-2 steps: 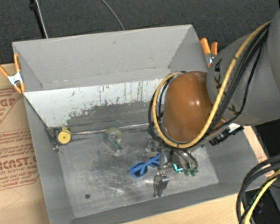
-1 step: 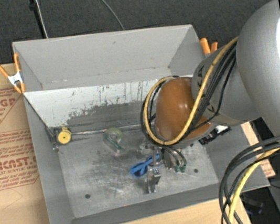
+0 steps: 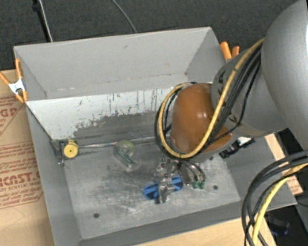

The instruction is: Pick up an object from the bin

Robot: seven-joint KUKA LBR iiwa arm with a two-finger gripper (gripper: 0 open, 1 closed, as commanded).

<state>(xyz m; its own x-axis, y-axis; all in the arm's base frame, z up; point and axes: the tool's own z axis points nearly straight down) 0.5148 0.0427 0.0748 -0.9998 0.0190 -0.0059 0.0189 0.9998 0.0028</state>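
Observation:
My gripper (image 3: 177, 175) reaches down from under the orange wrist cover into the bin's front right part. A small blue thing (image 3: 155, 190), flat and elongated, lies on the bin floor right at the gripper's lower left tip, partly hidden by it. A tiny green thing (image 3: 199, 185) sits just to the gripper's lower right. Whether the blue thing is between the tips cannot be made out.
A clear, glassy round thing (image 3: 125, 149) lies mid-floor to the gripper's upper left. A small yellow disc (image 3: 69, 150) rests against the left wall. The arm and its cables cover the bin's right side.

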